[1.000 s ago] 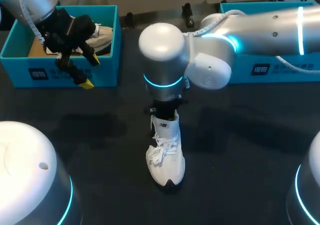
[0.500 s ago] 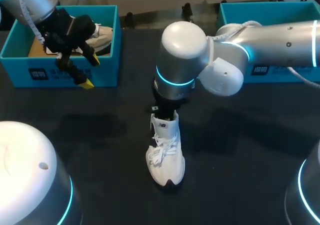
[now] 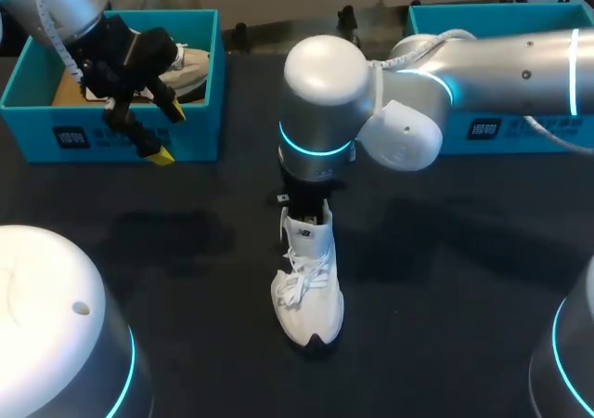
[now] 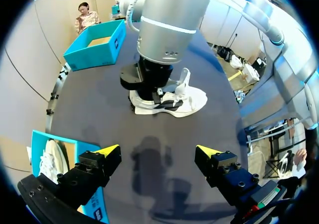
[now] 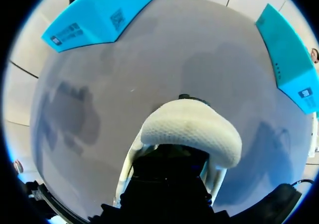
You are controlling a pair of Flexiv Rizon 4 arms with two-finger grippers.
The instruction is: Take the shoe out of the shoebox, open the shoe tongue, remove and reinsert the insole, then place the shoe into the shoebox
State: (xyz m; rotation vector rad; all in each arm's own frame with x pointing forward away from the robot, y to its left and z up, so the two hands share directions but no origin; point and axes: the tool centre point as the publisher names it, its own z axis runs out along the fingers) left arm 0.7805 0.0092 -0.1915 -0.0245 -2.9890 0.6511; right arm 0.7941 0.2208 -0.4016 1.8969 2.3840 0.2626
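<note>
White shoe stands under right end effector, grip unclear; left end effector gapes.

The head camera sits above and behind the robot and faces down on the table from well back. The left wrist camera, beside the left shoebox, looks out past the left gripper across the table to the shoe, at middle range. The right wrist camera faces down, very close on the shoe. All three views share the shoe; the head and left wrist views also share the left shoebox.
</note>
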